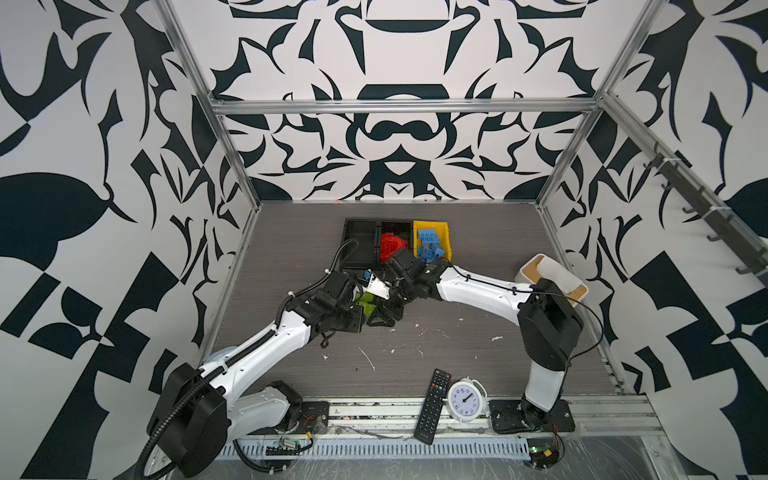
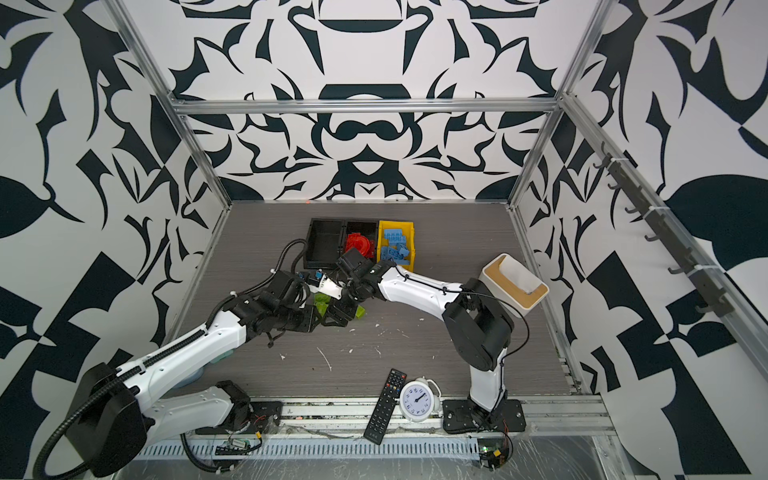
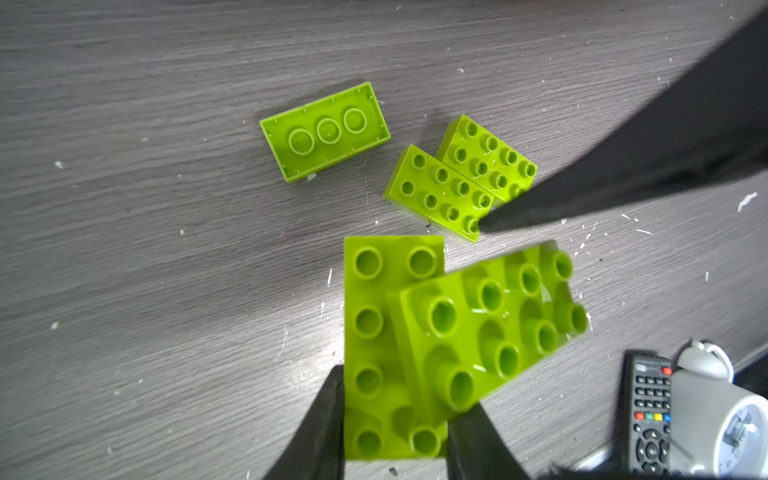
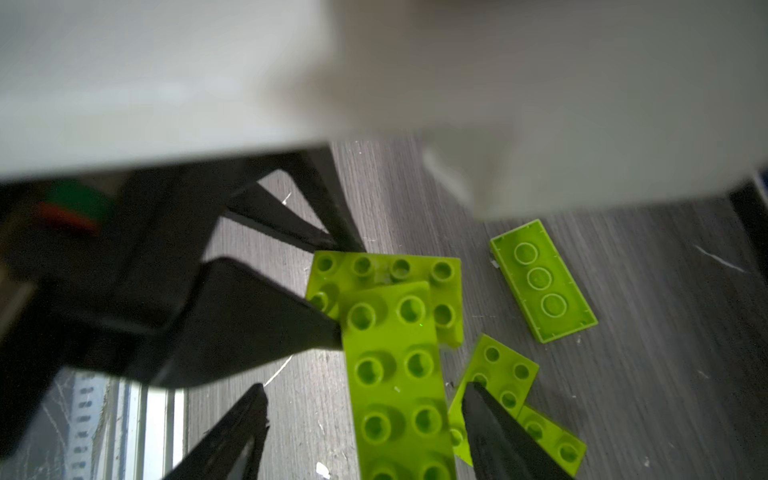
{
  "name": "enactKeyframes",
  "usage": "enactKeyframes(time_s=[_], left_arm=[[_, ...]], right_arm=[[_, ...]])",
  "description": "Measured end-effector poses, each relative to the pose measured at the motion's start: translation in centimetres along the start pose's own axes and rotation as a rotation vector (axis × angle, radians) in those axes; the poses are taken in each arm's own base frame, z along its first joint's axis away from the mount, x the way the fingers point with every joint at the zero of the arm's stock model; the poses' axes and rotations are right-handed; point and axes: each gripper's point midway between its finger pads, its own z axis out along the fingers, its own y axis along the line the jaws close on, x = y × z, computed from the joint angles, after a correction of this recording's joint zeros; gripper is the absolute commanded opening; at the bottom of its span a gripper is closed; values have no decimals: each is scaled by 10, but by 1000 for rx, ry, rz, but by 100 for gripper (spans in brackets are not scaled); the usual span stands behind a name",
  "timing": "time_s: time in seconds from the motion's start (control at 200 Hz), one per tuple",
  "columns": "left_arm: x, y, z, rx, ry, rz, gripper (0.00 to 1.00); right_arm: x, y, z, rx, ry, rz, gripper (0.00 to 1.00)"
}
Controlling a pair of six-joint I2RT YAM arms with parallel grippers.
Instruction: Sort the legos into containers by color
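L gripper (image 3: 399, 415) jaws pinch a green brick (image 3: 370, 320) near bench (image 3: 124, 208) centre; 2nd green brick (image 4: 395, 395) sits askew on it, R gripper (image 4: 365, 388) jaws spread either side of that one.

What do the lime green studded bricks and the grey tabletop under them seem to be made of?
The lime green studded bricks: moulded plastic, glossy, judging by sharp highlights on studs and translucent edges. The grey tabletop: probably wood-grain laminate, matte, with fine streaks; real wood cannot be excluded.

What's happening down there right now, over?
Left gripper shut on lower green brick. Right gripper open, straddling upper green brick stacked on it. Loose green brick close by one finger.
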Motion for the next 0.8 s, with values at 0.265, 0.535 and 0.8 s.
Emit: enactKeyframes(time_s=[0.265, 0.535, 0.8], left_arm=[[1, -1, -3, 10, -9, 0, 17], [4, -1, -2, 18, -4, -7, 17], [3, 1, -6, 26, -30, -17, 19]], right_arm=[[4, -10, 0, 59, 22, -22, 76], [2, -14, 3, 71, 19, -21, 60], [-1, -9, 4, 47, 8, -22, 44]])
